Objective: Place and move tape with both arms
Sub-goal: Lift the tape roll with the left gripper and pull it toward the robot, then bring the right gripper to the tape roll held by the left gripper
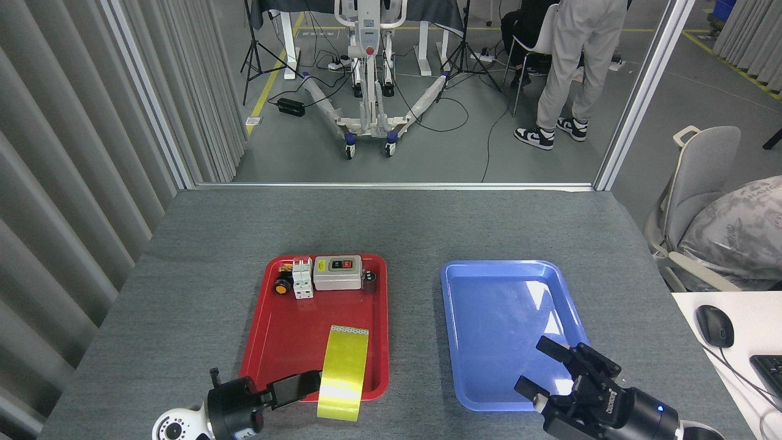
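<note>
The left gripper [305, 386] jaws grasp the tape [343, 381] over the red tray [287, 330]'s near edge. The right gripper [565, 373] jaws are spread wide. Bring them together slowly; hold tight until both grip.

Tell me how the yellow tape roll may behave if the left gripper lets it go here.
The tape is held in the air above the red tray's near rim, so it would probably fall and roll or tip. Its glossy face looks slippery. The left gripper seems to hold it by the core only, so it may swing.
</note>
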`<state>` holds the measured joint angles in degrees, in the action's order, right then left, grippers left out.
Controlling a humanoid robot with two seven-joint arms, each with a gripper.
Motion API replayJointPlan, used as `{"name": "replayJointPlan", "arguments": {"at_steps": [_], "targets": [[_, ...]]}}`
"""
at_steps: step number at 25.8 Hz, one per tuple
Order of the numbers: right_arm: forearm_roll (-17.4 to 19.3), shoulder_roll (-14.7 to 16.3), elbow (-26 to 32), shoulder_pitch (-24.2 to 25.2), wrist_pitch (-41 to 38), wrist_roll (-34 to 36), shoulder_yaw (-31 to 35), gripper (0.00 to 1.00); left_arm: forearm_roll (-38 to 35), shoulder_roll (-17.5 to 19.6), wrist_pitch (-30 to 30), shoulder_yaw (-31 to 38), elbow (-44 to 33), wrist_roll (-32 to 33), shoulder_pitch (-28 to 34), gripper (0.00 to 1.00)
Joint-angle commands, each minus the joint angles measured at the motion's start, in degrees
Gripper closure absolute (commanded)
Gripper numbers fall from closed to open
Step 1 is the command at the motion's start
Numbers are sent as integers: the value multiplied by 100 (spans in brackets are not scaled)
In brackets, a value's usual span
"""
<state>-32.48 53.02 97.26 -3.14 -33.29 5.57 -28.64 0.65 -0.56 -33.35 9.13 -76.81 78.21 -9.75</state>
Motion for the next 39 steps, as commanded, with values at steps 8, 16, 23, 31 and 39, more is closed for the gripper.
{"name": "replayJointPlan", "arguments": {"at_steps": [8, 16, 23, 31, 39], "targets": [[-1622, -521, 4, -591, -90, -64, -828, 2, -460, -383, 22, -140, -467, -166, 325, 100], [-1701, -1400, -295, -1364, -90, -460, -1162, 4, -724, -515, 22, -210, -458, -280, 325, 100], [-1736, -1813, -656, -1654, -82, -565, -1179, 7, -724, -515, 31, -210, -458, -280, 325, 100], [-1973, -2270, -1007, -1769, -11, -653, -1179, 12, -707, -515, 22, -201, -361, -271, 316, 100], [-1982, -2463, -1183, -1804, -73, -688, -1188, 27, -100, -524, 22, -184, -370, 195, 281, 100]]}}
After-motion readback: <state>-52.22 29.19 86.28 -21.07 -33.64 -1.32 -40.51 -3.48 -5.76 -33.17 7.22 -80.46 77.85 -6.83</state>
